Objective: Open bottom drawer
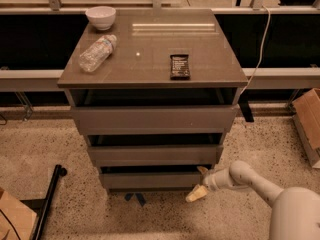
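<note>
The bottom drawer (150,180) is the lowest and narrowest grey-brown front of a three-drawer cabinet, with a dark gap above it. My gripper (199,182) is at the right end of that front, low near the floor. It is open, with one pale finger (202,170) at the front's top corner and the other (195,194) lower, just in front of it. My white arm (250,179) reaches in from the lower right.
The mid-sized drawer front (155,155) and the widest top front (152,119) sit above. On the cabinet top are a plastic bottle (97,53), a white bowl (100,17) and a dark snack bar (179,66). Cardboard boxes stand at right (307,119) and lower left (12,219). A black pole (50,194) lies on the floor.
</note>
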{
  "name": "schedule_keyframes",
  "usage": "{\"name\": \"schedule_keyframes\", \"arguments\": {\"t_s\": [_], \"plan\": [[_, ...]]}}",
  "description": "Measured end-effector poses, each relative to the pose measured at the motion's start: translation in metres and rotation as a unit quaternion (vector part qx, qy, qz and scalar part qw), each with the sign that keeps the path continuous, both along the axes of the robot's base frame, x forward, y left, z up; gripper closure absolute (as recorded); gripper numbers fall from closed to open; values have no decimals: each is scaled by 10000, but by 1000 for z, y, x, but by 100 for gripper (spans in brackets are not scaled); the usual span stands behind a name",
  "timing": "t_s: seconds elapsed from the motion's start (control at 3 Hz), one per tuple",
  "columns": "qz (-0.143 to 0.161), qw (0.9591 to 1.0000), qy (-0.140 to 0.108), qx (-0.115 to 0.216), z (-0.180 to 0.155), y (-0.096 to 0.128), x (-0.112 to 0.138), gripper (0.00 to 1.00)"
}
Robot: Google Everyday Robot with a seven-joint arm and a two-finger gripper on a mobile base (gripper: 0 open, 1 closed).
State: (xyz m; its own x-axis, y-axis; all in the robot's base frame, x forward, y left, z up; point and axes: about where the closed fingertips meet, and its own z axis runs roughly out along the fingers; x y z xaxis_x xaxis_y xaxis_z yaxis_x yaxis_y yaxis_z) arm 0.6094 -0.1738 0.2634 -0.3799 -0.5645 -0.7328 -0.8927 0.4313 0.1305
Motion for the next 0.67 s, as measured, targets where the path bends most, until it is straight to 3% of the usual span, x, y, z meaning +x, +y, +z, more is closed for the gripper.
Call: {"name": "schedule_keyframes", "arguments": {"t_s": [0.33, 0.67], "plan": [[61, 9995, 173, 271, -34, 27, 20, 0], [36, 9989, 203, 431, -51, 35, 45, 0]]}}
